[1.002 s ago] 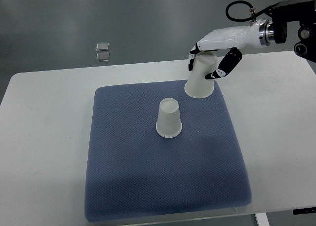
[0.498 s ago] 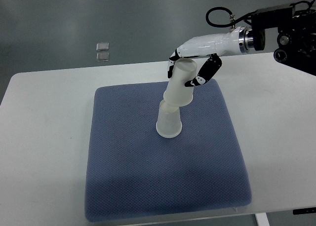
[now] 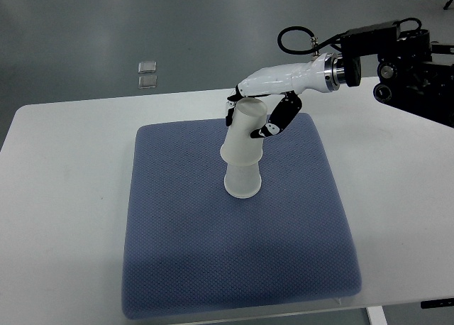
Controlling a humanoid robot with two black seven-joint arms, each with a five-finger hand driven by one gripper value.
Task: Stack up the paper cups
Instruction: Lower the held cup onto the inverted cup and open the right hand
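Note:
Two white paper cups, both upside down, are on the blue-grey mat [image 3: 213, 247]. The lower cup [image 3: 242, 183] stands on the mat near its middle. My right hand [image 3: 250, 118], reaching in from the right, is shut on the upper cup [image 3: 245, 135], fingers wrapped around its top half. That cup sits slightly tilted over the lower cup, its rim covering the lower cup's top. The left arm is out of view.
The mat lies on a white table [image 3: 64, 197]. Two small clear squares [image 3: 147, 73] lie on the grey floor beyond the table's far edge. The right arm's black mounting [image 3: 397, 55] sits over the table's far right corner.
My right hand carried the cup leftward from the mat's far edge. It now sits over the standing cup, lower than half a second ago.

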